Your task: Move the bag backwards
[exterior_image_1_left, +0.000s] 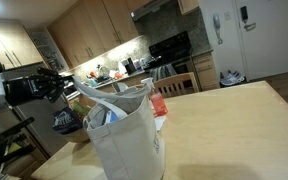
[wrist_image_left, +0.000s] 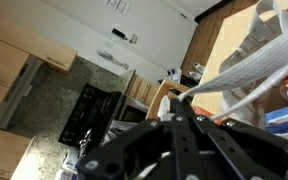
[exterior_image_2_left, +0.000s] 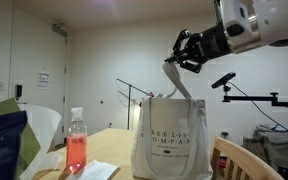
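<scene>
While its body sits upright on the wooden tabletop [exterior_image_1_left: 234,120], the bag [exterior_image_1_left: 124,135] has one strap [exterior_image_1_left: 96,92] drawn up and off to the side, pinched in the end effector [exterior_image_1_left: 68,86], whose jaws are closed narrow on the fabric and grip nothing else. The bag's mouth gapes open in an exterior view, and something pale blue-grey shows inside, though what it is cannot be told. Just behind the bag stands a bottle [exterior_image_1_left: 159,103], most of it, down to its base, clear of the cloth. In an exterior view the bottle [exterior_image_2_left: 77,150] shows whole, clear with red liquid in it, standing apart from the bag [exterior_image_2_left: 174,145] with white paper [exterior_image_2_left: 96,171] at its foot. The same view shows dark lettering on the bag's face, a wooden chair [exterior_image_2_left: 242,160] near it, a green packet [exterior_image_2_left: 4,140] at the frame's edge, and the strap [exterior_image_2_left: 174,78] rising to the end effector [exterior_image_2_left: 177,60] above the bag. The wrist view shows the dark end effector [wrist_image_left: 184,135] up close, the white strap [wrist_image_left: 246,68] running away from it, and a kitchen stove [wrist_image_left: 94,112] behind.
</scene>
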Robot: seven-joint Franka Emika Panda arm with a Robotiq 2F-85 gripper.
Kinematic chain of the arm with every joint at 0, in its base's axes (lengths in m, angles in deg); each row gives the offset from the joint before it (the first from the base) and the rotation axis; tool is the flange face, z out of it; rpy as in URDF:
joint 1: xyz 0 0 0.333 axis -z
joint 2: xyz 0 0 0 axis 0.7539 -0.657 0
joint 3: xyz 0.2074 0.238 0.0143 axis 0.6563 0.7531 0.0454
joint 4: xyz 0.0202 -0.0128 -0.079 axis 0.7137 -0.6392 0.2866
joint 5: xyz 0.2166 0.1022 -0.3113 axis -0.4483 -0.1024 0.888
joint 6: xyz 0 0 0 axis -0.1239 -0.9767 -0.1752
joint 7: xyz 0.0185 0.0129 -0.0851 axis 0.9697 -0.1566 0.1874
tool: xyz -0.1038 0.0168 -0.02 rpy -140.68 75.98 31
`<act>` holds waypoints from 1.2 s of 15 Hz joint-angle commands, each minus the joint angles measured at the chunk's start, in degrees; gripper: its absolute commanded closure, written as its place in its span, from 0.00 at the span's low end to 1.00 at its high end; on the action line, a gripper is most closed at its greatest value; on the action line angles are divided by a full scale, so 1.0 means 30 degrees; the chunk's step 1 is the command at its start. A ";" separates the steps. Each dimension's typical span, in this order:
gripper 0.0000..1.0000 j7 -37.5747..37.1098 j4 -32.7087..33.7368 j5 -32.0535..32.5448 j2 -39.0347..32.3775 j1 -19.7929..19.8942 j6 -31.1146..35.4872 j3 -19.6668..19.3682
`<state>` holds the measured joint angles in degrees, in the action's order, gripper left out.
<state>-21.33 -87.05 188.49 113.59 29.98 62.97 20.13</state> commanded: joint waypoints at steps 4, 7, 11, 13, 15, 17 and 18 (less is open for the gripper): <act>1.00 0.1335 0.0076 0.1906 0.0065 0.0736 0.4104 -0.1630; 0.98 0.1124 0.0000 0.1415 0.0010 0.0653 0.3733 -0.1528; 0.98 0.1120 -0.0001 0.1403 0.0005 0.0639 0.3730 -0.1483; 1.00 0.1120 -0.0001 0.1403 0.0005 0.0639 0.3730 -0.1483; 1.00 0.1132 0.0080 0.1710 -0.0202 0.0306 0.3862 -0.1212; 1.00 0.1311 0.0201 0.1840 -0.0519 -0.0172 0.4026 -0.0712; 1.00 0.1290 0.0300 0.1988 -0.0747 -0.0515 0.4187 -0.0421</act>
<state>-18.08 -87.13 193.03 113.03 30.49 74.25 17.00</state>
